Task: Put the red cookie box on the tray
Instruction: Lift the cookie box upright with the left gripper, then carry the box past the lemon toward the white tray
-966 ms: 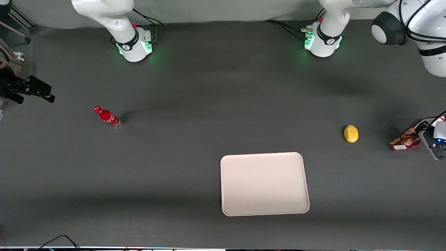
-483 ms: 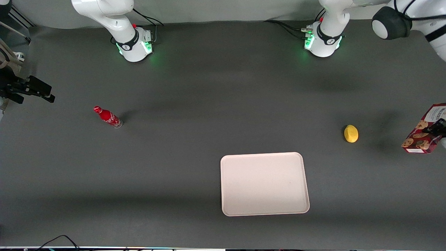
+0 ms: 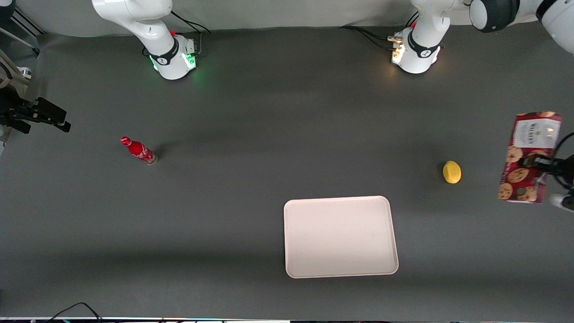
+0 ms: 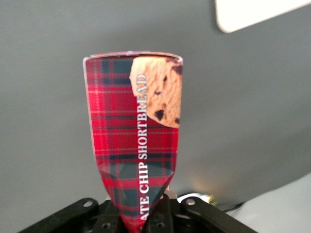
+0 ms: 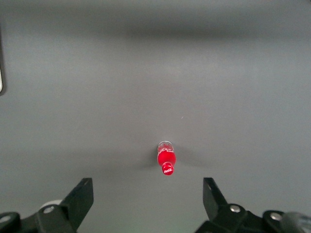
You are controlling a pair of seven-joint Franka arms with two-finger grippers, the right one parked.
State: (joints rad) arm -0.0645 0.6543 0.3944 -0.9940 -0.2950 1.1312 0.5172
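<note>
The red cookie box (image 3: 528,157) hangs in the air at the working arm's end of the table, its cookie pictures and white label panel facing the front camera. My left gripper (image 3: 548,167) is shut on it, gripping its side. In the left wrist view the box's red tartan edge (image 4: 136,141) rises from between the jaws of the gripper (image 4: 141,218), pinched and dented there. The pale cream tray (image 3: 341,236) lies flat on the grey table, nearer the front camera than the box and toward the middle; its corner shows in the left wrist view (image 4: 252,12).
A yellow lemon (image 3: 451,172) lies on the table between the box and the tray, a little farther from the front camera than the tray. A small red bottle (image 3: 138,150) stands toward the parked arm's end; it also shows in the right wrist view (image 5: 166,158).
The gripper has lifted the cookie box off the table and raised it, turning its printed face toward the front camera. The tray, lemon and bottle have not moved.
</note>
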